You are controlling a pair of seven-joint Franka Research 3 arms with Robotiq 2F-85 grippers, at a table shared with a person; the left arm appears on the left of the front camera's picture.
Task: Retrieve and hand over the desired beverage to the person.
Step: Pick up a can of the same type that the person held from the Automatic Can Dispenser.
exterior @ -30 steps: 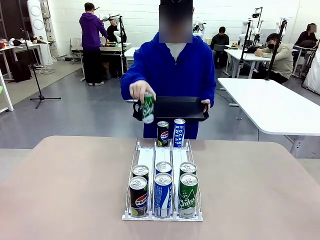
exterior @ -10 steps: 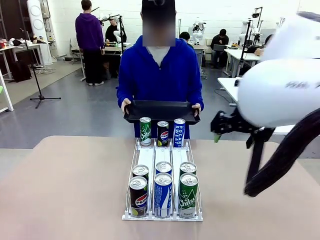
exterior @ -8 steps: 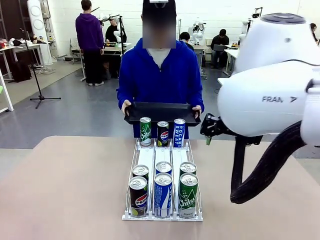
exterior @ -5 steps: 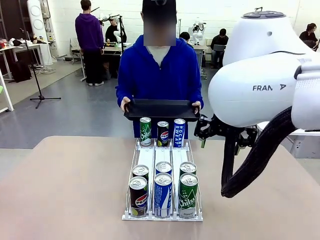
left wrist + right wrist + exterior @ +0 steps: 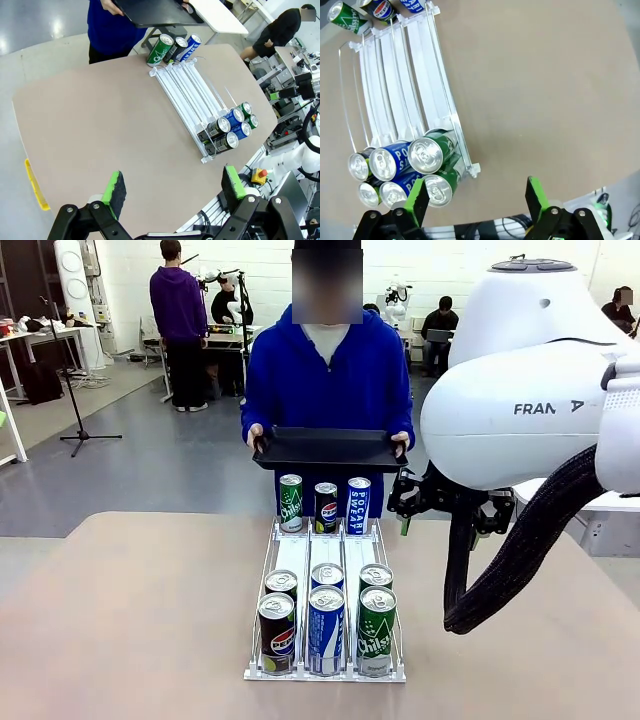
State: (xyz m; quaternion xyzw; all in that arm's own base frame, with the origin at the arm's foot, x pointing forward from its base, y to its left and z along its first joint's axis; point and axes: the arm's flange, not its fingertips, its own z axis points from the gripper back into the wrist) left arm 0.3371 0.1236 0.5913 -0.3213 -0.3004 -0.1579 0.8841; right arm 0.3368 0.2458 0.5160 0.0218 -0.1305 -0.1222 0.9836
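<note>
Both grippers open and empty, cans waiting in the rack.

My right gripper (image 5: 476, 195) hangs above the table just to the right of the rack's (image 5: 292, 552) near end. Its fingers are spread wide with nothing between them, which I read as readiness to close round a can. My left gripper (image 5: 174, 185) is likewise spread and empty, high up and well away from the rack. At the rack's near end six cans (image 5: 327, 625) stand bunched, probably so my arms can reach them, and three other cans (image 5: 326, 506) stand at its far end. The person (image 5: 325, 370) stands beyond that far end, holding a black tray (image 5: 328, 448) level just above those three, I judge to receive the drink. Which can is wanted I cannot tell.
</note>
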